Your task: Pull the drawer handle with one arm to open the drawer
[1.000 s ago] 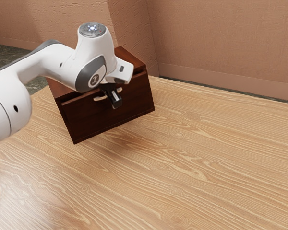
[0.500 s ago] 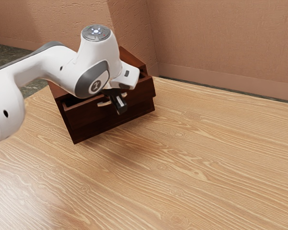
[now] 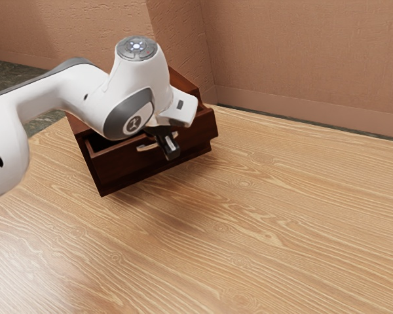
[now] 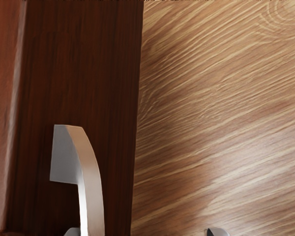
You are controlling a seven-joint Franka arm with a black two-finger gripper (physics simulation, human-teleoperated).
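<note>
A dark wooden cabinet (image 3: 118, 171) stands on the table at the exterior view's upper left. Its top drawer (image 3: 193, 134) is pulled partly out, with a dark gap showing behind the front. A pale curved handle (image 3: 149, 145) sits on the drawer front. My gripper (image 3: 168, 148) is at the handle, reaching down from the white hand. In the wrist view the handle (image 4: 87, 172) arches off the drawer front (image 4: 78, 73). One fingertip (image 4: 72, 231) lies between handle and front. The other fingertip (image 4: 216, 231) stands well clear over the table, so the fingers are open around the handle.
The light wooden table (image 3: 268, 216) stretches wide toward the exterior view's right and front. A brown wall with a skirting board (image 3: 314, 108) runs behind it. The arm's white body (image 3: 65, 98) hides part of the cabinet's top.
The drawer has slid outward toward the exterior view's right, with my gripper moving along at the handle. The gap behind the drawer front has grown.
</note>
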